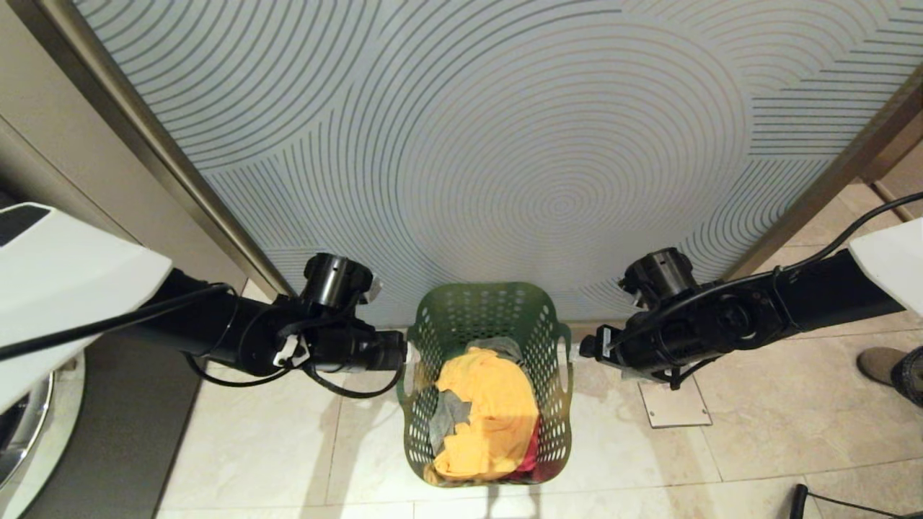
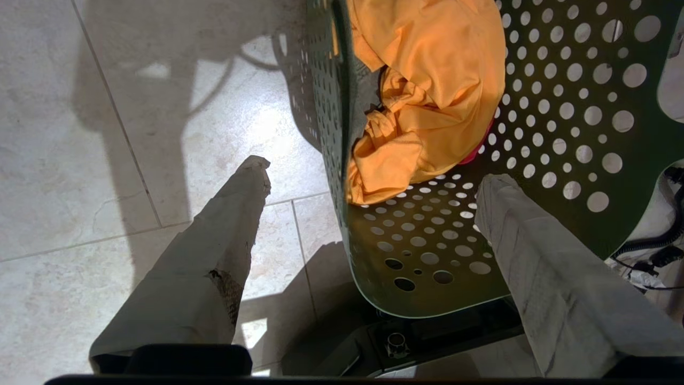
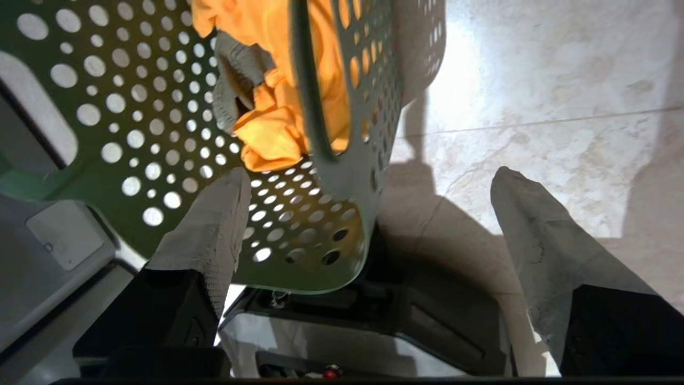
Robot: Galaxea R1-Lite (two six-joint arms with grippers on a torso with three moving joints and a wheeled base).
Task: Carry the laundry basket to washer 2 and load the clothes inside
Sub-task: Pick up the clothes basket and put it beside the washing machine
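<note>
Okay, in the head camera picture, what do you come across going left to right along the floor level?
Washer → left gripper → laundry basket → right gripper → floor plate → a person's shoe.

- The laundry basket [image 1: 487, 317] stands on the tiled floor [image 1: 252, 447] against a patterned panel [image 1: 505, 144]; no room behind it.
- The left pincer [image 2: 368, 182] straddles the basket's left wall, fingers wide apart, one outside and one inside.
- The right pincer [image 3: 368, 184] straddles the right wall likewise.
- Clothes [image 1: 483, 411] fill the basket's lower part; above them the mouth is open.
- A floor plate [image 1: 674, 405] lies just right of the basket; a person's shoe [image 1: 890, 367] stands farther right.
</note>
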